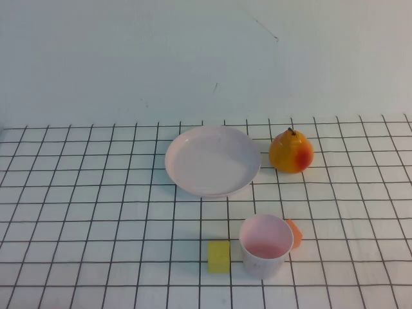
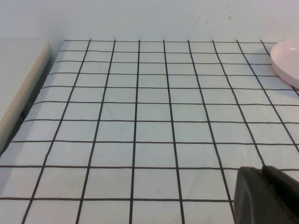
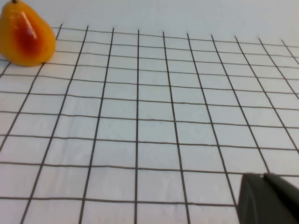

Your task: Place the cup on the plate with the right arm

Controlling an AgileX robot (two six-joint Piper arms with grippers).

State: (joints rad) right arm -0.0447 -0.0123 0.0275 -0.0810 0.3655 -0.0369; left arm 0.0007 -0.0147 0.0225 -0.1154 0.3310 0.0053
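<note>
Jaws together on both grippers, while the light, slick cup (image 1: 266,246) sits upright near the plate (image 1: 213,161), best pinched across its rim.

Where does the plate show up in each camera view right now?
High view: plate at centre, beyond the cup, left of the pear.
Left wrist view: only its rim, at the right edge.
Right wrist view: not in it.
Shared landmark: the black-gridded tablecloth.
</note>
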